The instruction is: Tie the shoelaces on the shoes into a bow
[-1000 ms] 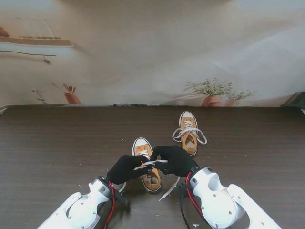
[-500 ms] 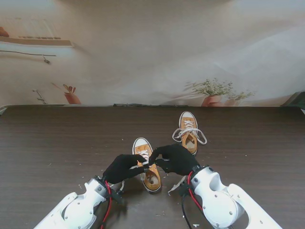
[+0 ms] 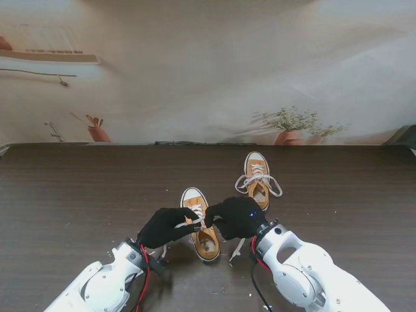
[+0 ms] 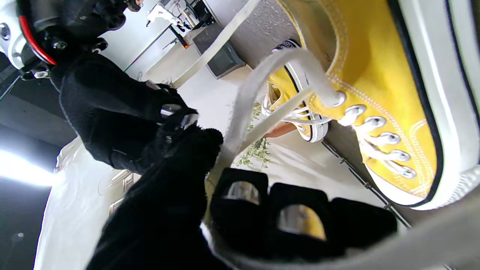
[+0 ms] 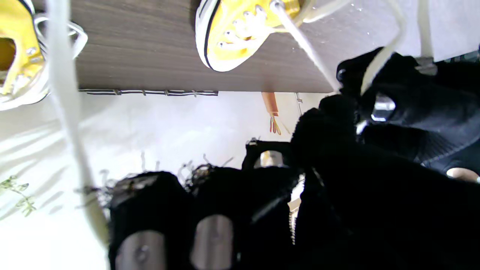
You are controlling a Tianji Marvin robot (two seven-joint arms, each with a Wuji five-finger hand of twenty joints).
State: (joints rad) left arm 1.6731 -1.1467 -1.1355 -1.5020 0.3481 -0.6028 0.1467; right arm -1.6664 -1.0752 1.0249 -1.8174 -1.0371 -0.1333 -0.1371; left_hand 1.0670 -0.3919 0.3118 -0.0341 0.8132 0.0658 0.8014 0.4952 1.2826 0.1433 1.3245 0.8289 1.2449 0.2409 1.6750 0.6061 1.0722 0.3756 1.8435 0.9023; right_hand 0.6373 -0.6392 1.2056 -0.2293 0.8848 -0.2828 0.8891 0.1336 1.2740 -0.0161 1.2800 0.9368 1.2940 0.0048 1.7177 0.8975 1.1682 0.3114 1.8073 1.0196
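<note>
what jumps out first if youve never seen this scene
Two black-gloved hands, the left hand and right hand, meet over the nearer yellow sneaker, pinching its white laces near the table's front middle. A second yellow sneaker, already tied in a bow, sits farther from me, to the right.

I see a dark wood-grain bench point(image 3: 78, 195) with small pale specks point(image 3: 107, 250) on it. Behind it hangs a printed backdrop point(image 3: 208, 71) showing potted plants point(image 3: 292, 127) and a shelf point(image 3: 49, 57).
</note>
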